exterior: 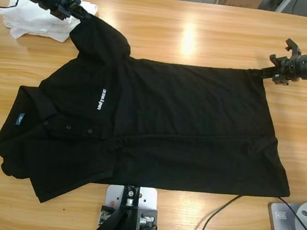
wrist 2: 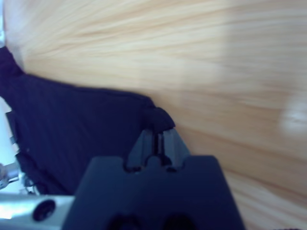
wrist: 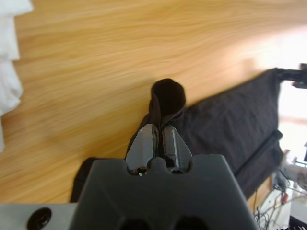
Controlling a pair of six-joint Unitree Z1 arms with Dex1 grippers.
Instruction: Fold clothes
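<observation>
While spread flat across mid-frame on the bench (exterior: pixel 206 38), black polo shirt (exterior: pixel 157 126) pinched at two far-edge points: left claw (exterior: pixel 87 13) clamped on sleeve upper left, right claw (exterior: pixel 266 72) clamped on hem corner upper right, probably for folding over. White garments (exterior: pixel 25 20) heaped upper left.

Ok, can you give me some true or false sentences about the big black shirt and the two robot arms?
1. The black short-sleeved polo shirt lies spread flat on the long wooden table. True.
2. The left gripper is open and holds nothing. False: it is shut on a pinch of the shirt's sleeve.
3. The right gripper pinches a corner of the shirt's bottom hem. True.
4. The bundle of white garments sits on top of the shirt. False: it lies beside it on the table, at the far corner.
5. The shirt's small white chest logo faces up. True.
</observation>
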